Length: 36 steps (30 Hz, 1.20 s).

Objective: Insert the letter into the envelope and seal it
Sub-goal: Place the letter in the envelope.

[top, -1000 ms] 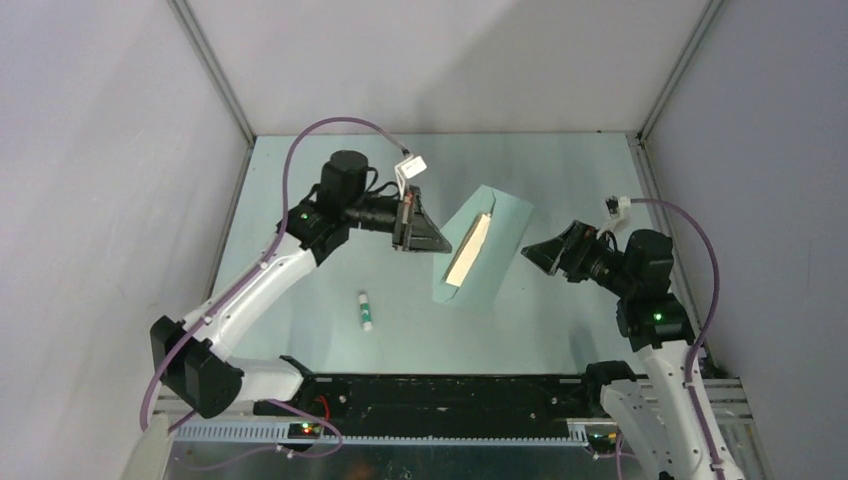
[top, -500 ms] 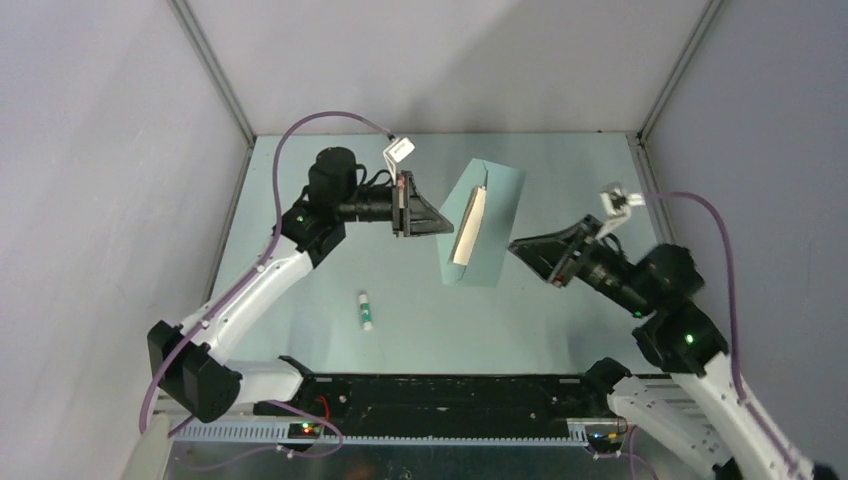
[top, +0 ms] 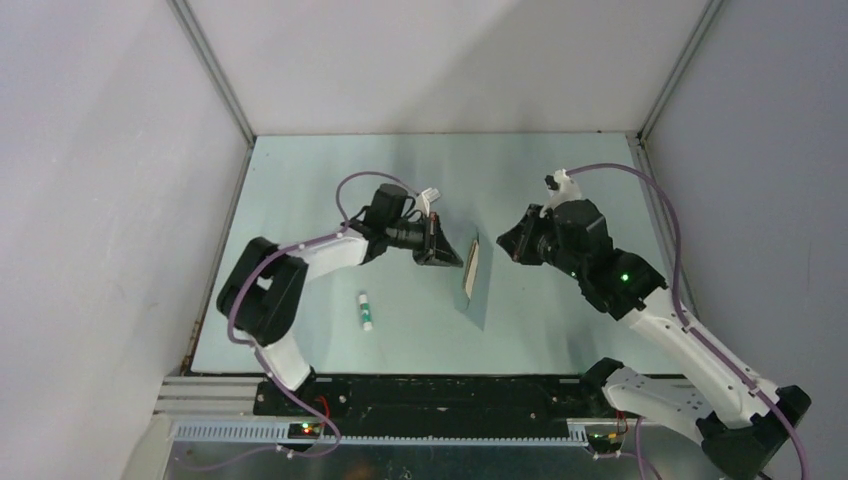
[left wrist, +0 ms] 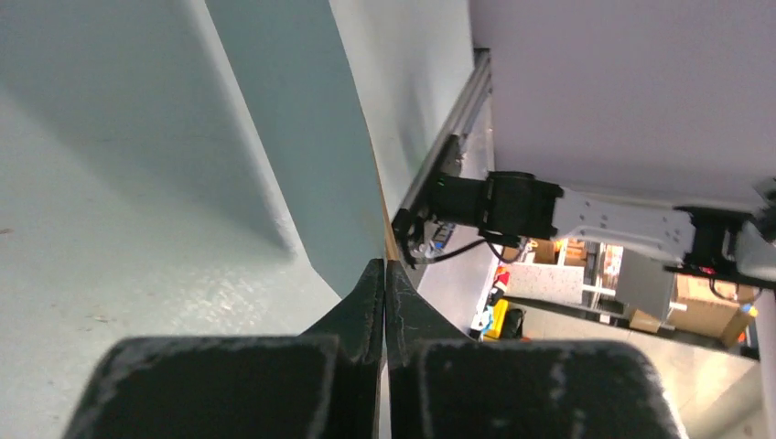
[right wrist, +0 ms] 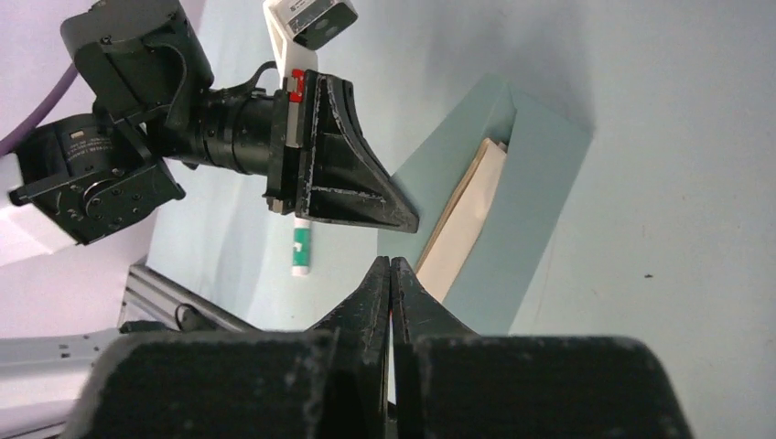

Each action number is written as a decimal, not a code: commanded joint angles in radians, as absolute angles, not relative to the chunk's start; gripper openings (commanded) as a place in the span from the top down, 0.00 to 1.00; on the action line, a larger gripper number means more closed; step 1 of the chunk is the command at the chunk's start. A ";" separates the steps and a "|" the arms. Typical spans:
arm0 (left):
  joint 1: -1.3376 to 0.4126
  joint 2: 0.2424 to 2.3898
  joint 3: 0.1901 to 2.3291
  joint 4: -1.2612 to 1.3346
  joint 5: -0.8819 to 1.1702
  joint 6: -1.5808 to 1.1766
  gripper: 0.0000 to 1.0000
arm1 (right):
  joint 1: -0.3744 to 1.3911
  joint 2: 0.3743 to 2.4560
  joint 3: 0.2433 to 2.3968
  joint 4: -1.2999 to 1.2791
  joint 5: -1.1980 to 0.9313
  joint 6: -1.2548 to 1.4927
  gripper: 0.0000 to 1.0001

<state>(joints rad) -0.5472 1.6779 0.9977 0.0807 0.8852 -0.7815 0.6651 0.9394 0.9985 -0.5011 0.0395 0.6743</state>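
Since a second back: both arms have come in. The left arm has folded back toward its base, and the envelope [top: 487, 285] has swung from lying broad to standing almost edge-on to the overhead camera. The right gripper [top: 503, 245] was wide and only a little further to the right. It now sits just beside the envelope's right face with its jaws snapped together.

- Left gripper [top: 457, 260]: jaws pressed shut on the envelope's near edge. Its wrist view shows the teal sheet rising straight off the fingertips, with a thin tan line beside it.
- Right gripper: fingers closed flat against each other. You cannot tell from its wrist view whether any paper is caught between the tips, so check before you pull.
- Letter [top: 470, 268]: lies against the envelope's left face. It looks tucked into the fold with its long edge showing, so probably only partly seated.
- Glue stick [top: 365, 311]: lies on the table [top: 300, 180], apart on the left, untouched.

Step in hand, as I read it: steady the raised envelope and get the letter fully home before the flap goes over.

Advice:
- Keep the left pinch firm and still, since it alone clearly carries the sheet.
- Use the right tips to nudge the letter's exposed edge inward along the fold, gently.
- Thin paper buckles, so push along its plane and not against its face.
- Lay the envelope flat again before you reach for the glue.
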 commanded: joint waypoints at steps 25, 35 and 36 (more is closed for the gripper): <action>-0.548 1.887 1.081 -0.268 0.514 -0.609 1.00 | 0.703 1.568 0.998 -0.262 -0.075 0.893 1.00; -0.549 1.870 1.069 -0.240 0.553 -0.613 1.00 | 0.734 1.745 1.036 -0.207 -0.119 0.910 1.00; -0.549 1.869 1.067 -0.235 0.558 -0.616 1.00 | 0.734 1.752 1.046 -0.209 -0.116 0.911 1.00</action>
